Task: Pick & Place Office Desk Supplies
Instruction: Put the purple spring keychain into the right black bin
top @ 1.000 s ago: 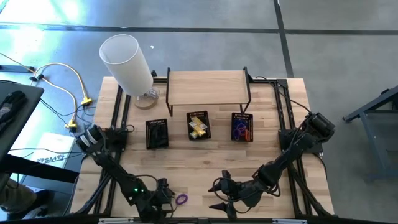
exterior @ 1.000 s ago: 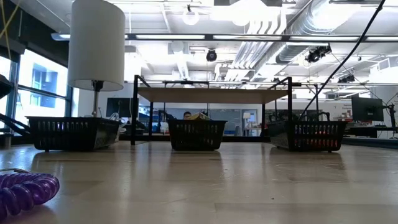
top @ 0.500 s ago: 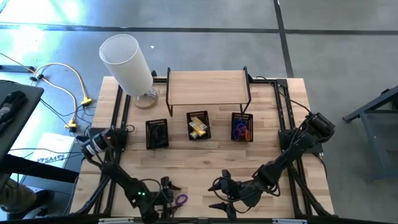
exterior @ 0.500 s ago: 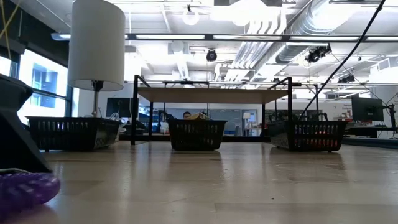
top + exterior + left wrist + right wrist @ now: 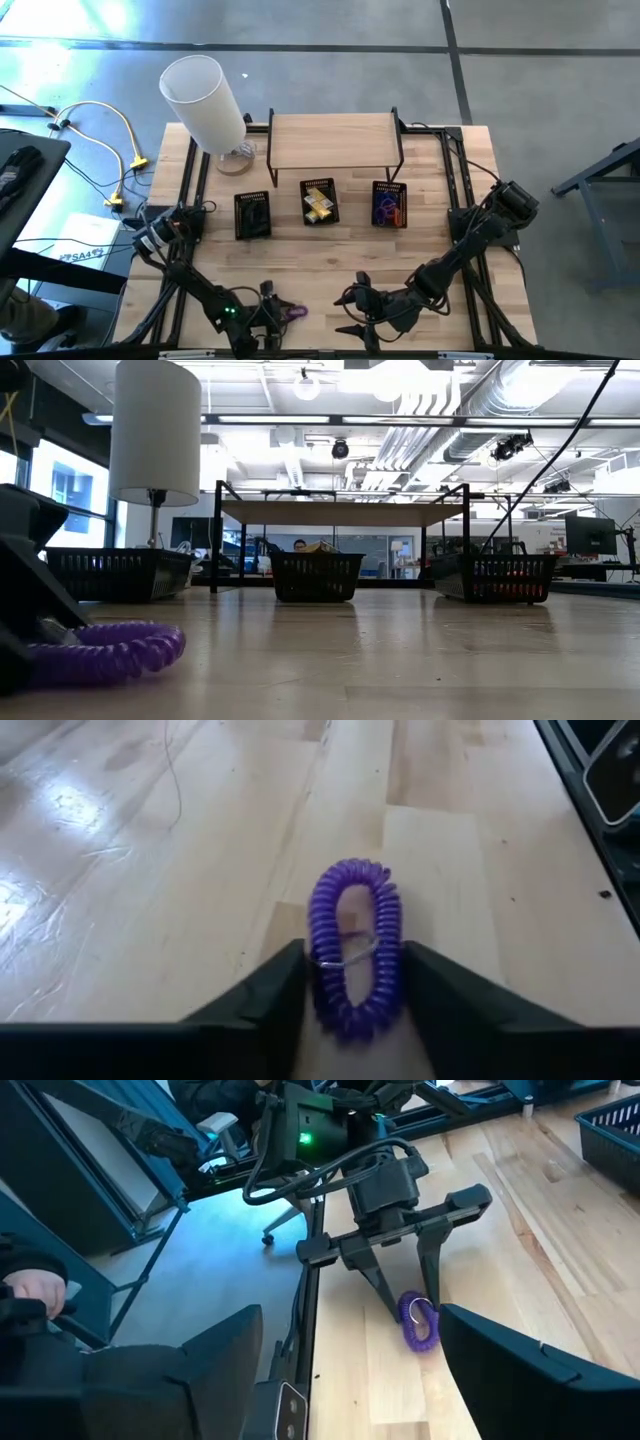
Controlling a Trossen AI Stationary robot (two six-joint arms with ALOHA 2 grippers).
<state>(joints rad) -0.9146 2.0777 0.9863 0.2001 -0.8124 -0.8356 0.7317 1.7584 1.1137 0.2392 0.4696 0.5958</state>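
A purple coiled band loop (image 5: 355, 955) with a thin metal ring lies on the wooden table near its front edge, left of the middle. My left gripper (image 5: 355, 990) is low over the table there and shut on the loop (image 5: 291, 312). In the low view the loop (image 5: 105, 652) lies stretched along the wood beside a dark finger (image 5: 30, 605). My right gripper (image 5: 353, 308) hangs open and empty above the front edge, just right of the loop. The other supplies lie in three black baskets farther back. My left gripper pinches the loop's two long sides (image 5: 318, 965) between its two fingers, at the end nearer the gripper. The fingers (image 5: 372, 1280) come slanting down from the table's near left. The loop is squeezed into a narrow oval and lies flat on the wood.
Three black mesh baskets (image 5: 252, 215) (image 5: 320, 202) (image 5: 389, 203) stand in a row mid-table, before a wooden shelf on a black frame (image 5: 335, 140). A tall white cylinder (image 5: 205, 100) stands at the far left. Bare wood lies between the baskets and the grippers.
My left gripper has sunk toward the table and tipped further down, and has taken hold of the purple loop. The loop, a round bunch before, is now squeezed into a long narrow oval reaching toward the table's right. It stays on the wood.
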